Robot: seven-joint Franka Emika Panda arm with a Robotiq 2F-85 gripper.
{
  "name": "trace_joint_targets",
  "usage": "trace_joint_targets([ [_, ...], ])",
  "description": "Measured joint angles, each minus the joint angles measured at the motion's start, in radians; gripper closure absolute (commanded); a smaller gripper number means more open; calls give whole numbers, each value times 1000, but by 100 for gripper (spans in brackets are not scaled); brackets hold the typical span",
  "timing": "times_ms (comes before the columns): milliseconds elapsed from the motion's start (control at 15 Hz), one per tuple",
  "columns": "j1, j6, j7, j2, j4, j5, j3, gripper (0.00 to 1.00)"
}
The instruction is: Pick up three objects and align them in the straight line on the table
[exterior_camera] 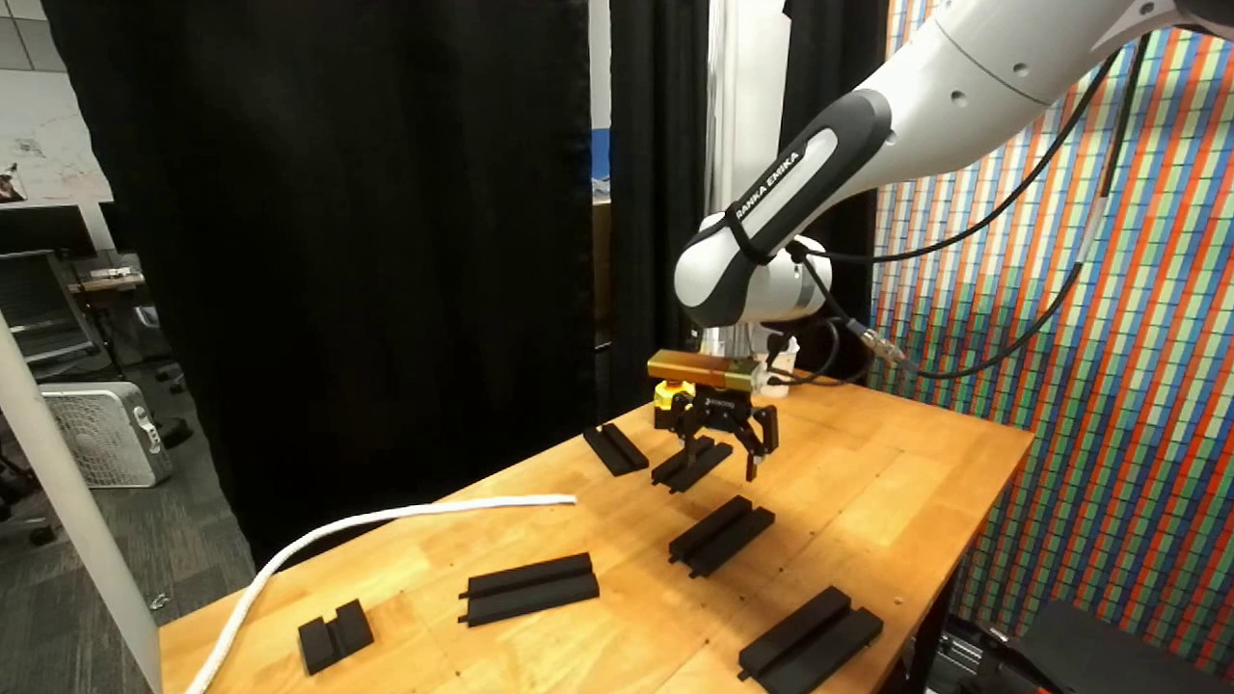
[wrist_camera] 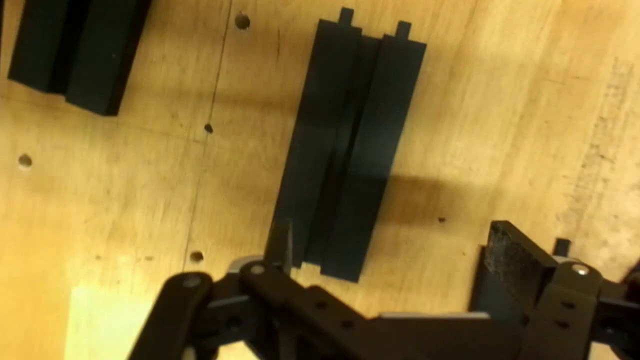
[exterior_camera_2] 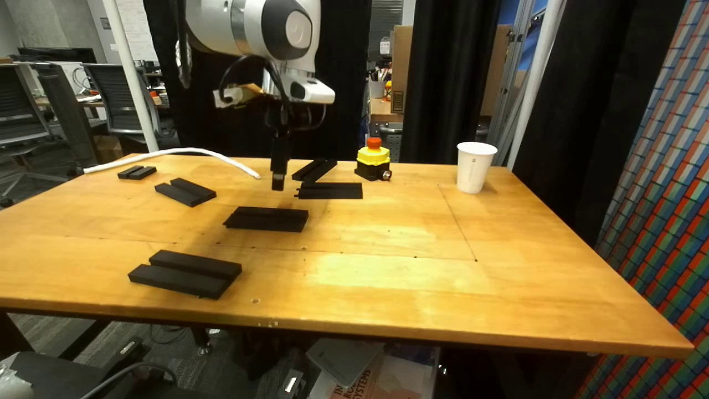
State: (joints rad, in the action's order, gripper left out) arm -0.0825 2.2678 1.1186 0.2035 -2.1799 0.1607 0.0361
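In the wrist view the tool [wrist_camera: 389, 230] hangs above the desk [wrist_camera: 125, 210], fingers [wrist_camera: 515, 265] spread wide and holding nothing. A grooved black bar [wrist_camera: 345, 145], presumably one of the three, lies on the desk toward 11 o'clock from the tool's midpoint, its long axis running from just past 12 to just past 6. The fingers stand on a 9-to-3 line, so likely a slide toward 11, then a descent, lets them straddle its width.
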Motion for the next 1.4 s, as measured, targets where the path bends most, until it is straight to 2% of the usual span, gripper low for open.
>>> trace_joint_targets([
  [133, 1, -46, 5, 3, 74, -72, 6, 0],
  [267, 5, -44, 4, 29, 135, -116, 8, 0],
  [733, -3, 83, 9, 255, 285, -121, 7, 0],
  [1000, -19, 91, 35, 329, 333, -121, 19, 0],
  [1400, -26, 91, 52, 337, 352, -121, 56, 0],
])
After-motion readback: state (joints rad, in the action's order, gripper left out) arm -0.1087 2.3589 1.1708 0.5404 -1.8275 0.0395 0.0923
